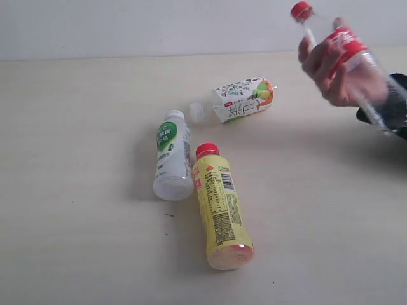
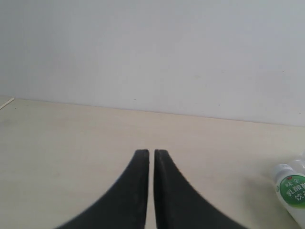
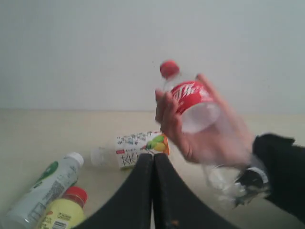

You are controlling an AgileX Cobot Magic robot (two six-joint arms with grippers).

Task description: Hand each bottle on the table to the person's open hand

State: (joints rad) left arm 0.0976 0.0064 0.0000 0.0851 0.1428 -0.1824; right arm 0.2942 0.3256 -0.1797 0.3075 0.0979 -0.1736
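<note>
A person's hand (image 1: 340, 79) at the upper right holds the clear bottle with red cap and label (image 1: 346, 47) above the table (image 1: 76, 127); the right wrist view shows that bottle (image 3: 190, 98) too. Three bottles lie on the table: the white one with green label (image 1: 172, 155), the yellow one with red cap (image 1: 219, 206), and the squarish clear one with floral label (image 1: 241, 100). Neither gripper shows in the exterior view. My left gripper (image 2: 151, 152) is shut and empty; the white bottle (image 2: 291, 191) lies off to its side. My right gripper (image 3: 153, 156) is shut and empty, facing the floral bottle (image 3: 138, 148).
A pale wall (image 1: 159, 25) runs behind the table's far edge. The person's dark sleeve (image 1: 391, 105) enters from the right edge. A small dark speck (image 1: 169, 215) marks the table near the white bottle.
</note>
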